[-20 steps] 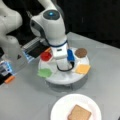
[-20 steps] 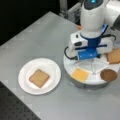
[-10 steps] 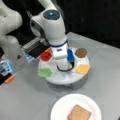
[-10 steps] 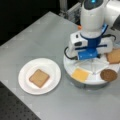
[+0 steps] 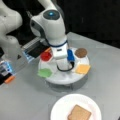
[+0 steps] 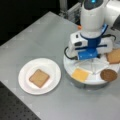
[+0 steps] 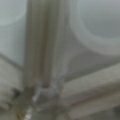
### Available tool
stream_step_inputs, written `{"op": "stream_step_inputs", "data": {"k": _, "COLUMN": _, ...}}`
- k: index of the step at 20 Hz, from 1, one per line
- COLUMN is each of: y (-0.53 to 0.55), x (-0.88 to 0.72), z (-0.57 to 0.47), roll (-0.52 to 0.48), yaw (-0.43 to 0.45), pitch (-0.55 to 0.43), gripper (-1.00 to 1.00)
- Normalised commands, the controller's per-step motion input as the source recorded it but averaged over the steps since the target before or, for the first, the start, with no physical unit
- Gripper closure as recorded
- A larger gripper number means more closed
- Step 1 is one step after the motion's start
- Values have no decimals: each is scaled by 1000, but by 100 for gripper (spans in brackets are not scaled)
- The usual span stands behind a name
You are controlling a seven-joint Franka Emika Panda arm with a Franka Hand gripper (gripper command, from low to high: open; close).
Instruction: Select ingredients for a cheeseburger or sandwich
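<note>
A white segmented tray (image 5: pixel 62 78) holds the ingredients: red tomato (image 5: pixel 46 56), green lettuce (image 5: pixel 45 72), orange cheese (image 5: pixel 83 68) and dark-brown patty (image 5: pixel 81 52). A front view also shows a bread square (image 6: pixel 114 56) in the tray. My gripper (image 5: pixel 63 67) points straight down into the tray's centre, between the pieces; its fingertips are hidden by the hand. Another bread square (image 5: pixel 79 113) lies alone on the white plate (image 6: pixel 25 72), with nothing on it. No stacked sandwich is in view. The wrist view shows only the tray's white dividers (image 7: pixel 40 50) up close.
The tray stands on a grey table (image 6: pixel 37 32). In a front view a second grey-white robot base (image 5: pixel 10 37) and electronics with an orange part (image 5: pixel 10 79) stand at the left. A dark perforated board (image 6: pixel 15 110) borders the table at the bottom left.
</note>
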Motion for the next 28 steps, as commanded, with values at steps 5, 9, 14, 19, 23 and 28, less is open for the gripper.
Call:
{"op": "stream_step_inputs", "data": {"k": 5, "y": -99, "x": 7, "z": -41, "roll": 34, "yaw": 716, "pitch": 78, "gripper": -100}}
{"op": "stream_step_inputs", "data": {"k": 9, "y": -123, "x": 36, "z": -34, "roll": 54, "yaw": 523, "pitch": 101, "gripper": -100}}
{"op": "stream_step_inputs", "data": {"k": 14, "y": -126, "x": 51, "z": -6, "roll": 60, "yaw": 207, "pitch": 114, "gripper": -100}}
{"op": "stream_step_inputs", "data": {"k": 19, "y": -139, "x": 24, "z": 7, "roll": 52, "yaw": 111, "pitch": 123, "gripper": -100}}
{"op": "stream_step_inputs", "data": {"k": 23, "y": -115, "x": -15, "z": 24, "roll": 43, "yaw": 54, "pitch": 142, "gripper": -100}}
{"op": "stream_step_inputs", "data": {"k": 28, "y": -50, "x": -19, "z": 43, "roll": 25, "yaw": -37, "pitch": 164, "gripper": -100}}
